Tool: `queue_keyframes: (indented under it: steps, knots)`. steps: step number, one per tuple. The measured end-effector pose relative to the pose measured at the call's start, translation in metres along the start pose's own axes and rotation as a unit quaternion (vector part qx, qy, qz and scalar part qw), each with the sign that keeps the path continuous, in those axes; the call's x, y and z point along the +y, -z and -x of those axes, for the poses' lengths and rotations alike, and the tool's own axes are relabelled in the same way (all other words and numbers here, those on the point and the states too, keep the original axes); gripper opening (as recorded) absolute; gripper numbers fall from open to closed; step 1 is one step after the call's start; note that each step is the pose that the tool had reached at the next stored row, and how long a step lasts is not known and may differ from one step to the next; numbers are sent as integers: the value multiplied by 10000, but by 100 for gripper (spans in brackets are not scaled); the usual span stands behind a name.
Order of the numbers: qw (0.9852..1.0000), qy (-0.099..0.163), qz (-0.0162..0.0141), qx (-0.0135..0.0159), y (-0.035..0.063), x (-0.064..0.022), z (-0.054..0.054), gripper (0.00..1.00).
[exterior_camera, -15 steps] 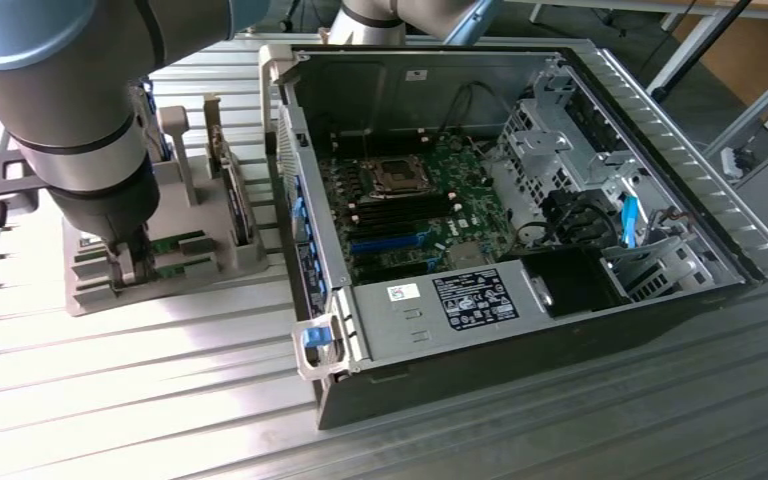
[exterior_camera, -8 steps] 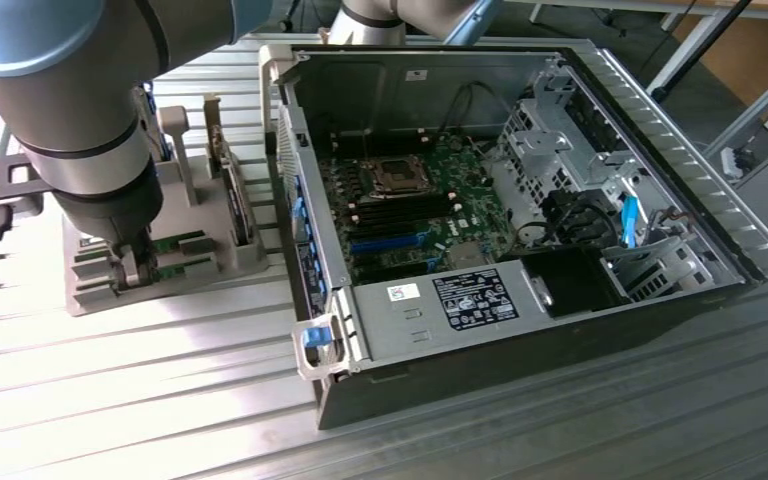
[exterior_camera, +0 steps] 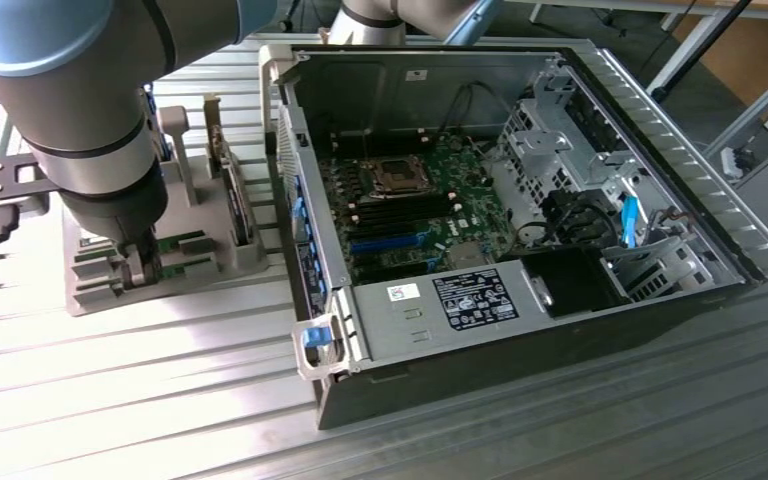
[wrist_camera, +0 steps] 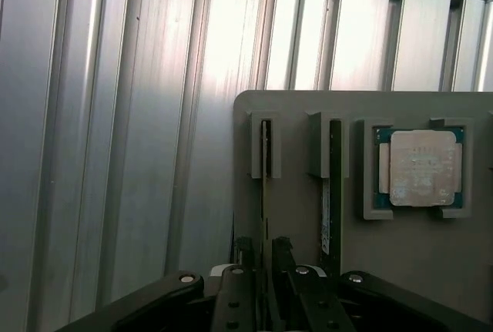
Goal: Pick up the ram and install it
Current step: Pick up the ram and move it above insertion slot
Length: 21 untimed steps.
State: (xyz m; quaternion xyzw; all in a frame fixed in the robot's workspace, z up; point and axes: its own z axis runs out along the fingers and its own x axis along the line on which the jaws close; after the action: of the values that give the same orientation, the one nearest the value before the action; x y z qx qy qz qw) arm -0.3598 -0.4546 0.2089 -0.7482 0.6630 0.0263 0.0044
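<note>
Over at the exterior view's left, the robot arm [exterior_camera: 84,130] is hanging straight down over the gray holder [exterior_camera: 244,255], which is sitting on the slatted metal table [exterior_camera: 117,400]. The gripper [wrist_camera: 264,266] is sitting low in the holder, and its fingers [wrist_camera: 243,259] are straddling the ram [wrist_camera: 266,166], one on each flat side. The ram is standing on edge in a holder slot, the one farther from the holder's square pocket. The jaws are looking released to me, with a sliver of gap on each side of the stick. It's pretty dim down there though, so I wouldn't swear they aren't brushing it. A second stick [wrist_camera: 333,193] is standing in the holder's next slot, between the ram and the pocket, and the silver CPU chip [wrist_camera: 420,166] is lying flat in that pocket. Moving to the exterior view's right of the holder, the open computer case [exterior_camera: 384,90] is lying on its side just beside it. The motherboard [exterior_camera: 411,215] is facing up with the CPU socket [exterior_camera: 395,176] showing on it, and the power supply [exterior_camera: 444,300] is sitting along the case's edge nearest the camera.
</note>
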Motion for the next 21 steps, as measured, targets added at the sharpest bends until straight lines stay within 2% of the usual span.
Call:
queue_keyframes:
  steps: [2, 15, 21]
  knots:
    - [10000, 0, 0, 0, 0, 0, 0, 11]
    - [10000, 0, -1, 0, 1, 0, 0, 11]
    - [10000, 0, 0, 0, 75, 2, 4, 11]
